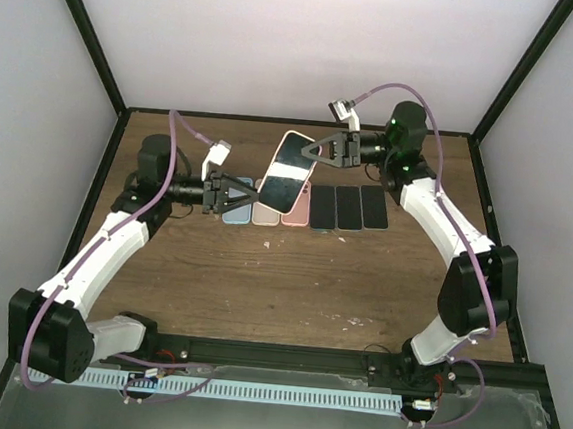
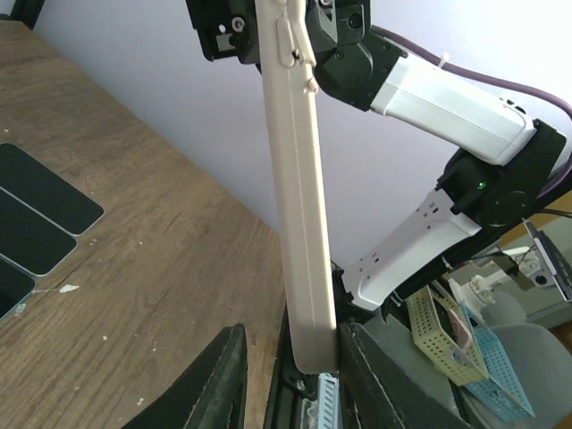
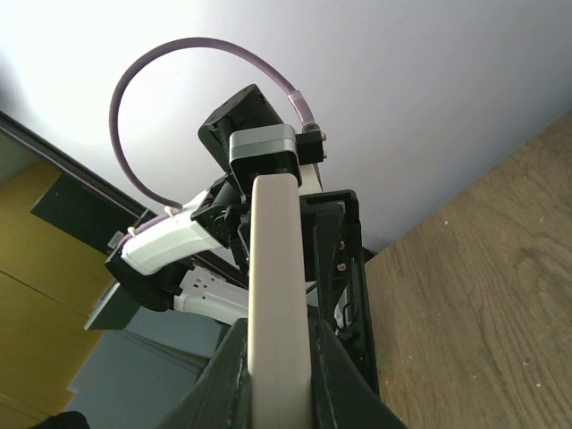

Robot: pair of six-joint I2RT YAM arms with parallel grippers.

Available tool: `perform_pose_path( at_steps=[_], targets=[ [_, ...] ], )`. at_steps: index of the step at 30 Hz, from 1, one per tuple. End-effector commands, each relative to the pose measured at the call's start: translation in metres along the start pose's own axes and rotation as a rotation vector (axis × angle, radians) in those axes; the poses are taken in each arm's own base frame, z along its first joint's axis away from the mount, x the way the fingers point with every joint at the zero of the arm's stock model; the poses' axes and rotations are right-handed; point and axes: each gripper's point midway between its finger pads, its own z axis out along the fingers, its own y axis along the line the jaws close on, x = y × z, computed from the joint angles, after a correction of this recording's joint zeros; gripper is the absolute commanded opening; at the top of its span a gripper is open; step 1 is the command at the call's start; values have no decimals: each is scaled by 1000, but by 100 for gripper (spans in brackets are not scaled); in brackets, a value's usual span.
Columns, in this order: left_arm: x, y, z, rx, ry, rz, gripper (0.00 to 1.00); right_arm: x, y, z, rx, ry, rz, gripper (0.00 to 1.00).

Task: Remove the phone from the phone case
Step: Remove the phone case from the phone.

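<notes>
No legible text, label, brand, number or sign on any surface in any view.

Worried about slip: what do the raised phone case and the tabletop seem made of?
Phone case: likely soft plastic or silicone, matte cream-pink; smooth, glare-free, with moulded side buttons. Tabletop: wood or wood-look laminate, dull brown; visible grain, light scuffs.

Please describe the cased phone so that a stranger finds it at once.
Look above the middle of the wooden table. The cased phone hangs tilted there, its far end in the right gripper. The other phones and cases lie flat in a row below; it alone is lifted.
</notes>
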Motion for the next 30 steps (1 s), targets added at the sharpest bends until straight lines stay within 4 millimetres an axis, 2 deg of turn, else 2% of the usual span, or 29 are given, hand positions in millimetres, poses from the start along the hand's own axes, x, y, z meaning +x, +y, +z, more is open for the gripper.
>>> perform_pose_path(
  at_steps=[1,11,16,18,21,23,27,30],
  targets=[
    [-1,17,-2,-53,-18,-4,30,3,37,-5,-67,38,-80,1],
    [7,58,-15,-140,-53,-71,28,0,51,-5,-85,26,-39,1],
    [10,63,-15,-149,-45,-72,28,-4,56,-6,-86,12,-43,1],
    [9,55,-14,-115,-37,-55,31,-6,54,-6,-83,15,-48,1],
    [3,27,-15,-14,-32,-32,43,-12,39,-9,-51,-1,-27,1],
    [1,11,-16,36,-26,-32,48,-18,30,-14,-27,-28,-18,1],
    [-1,-10,-17,77,-25,-12,52,-22,19,-17,-13,-47,-1,1],
    [0,-17,-12,82,-13,3,52,-22,17,-16,-12,-53,0,1]
  ],
)
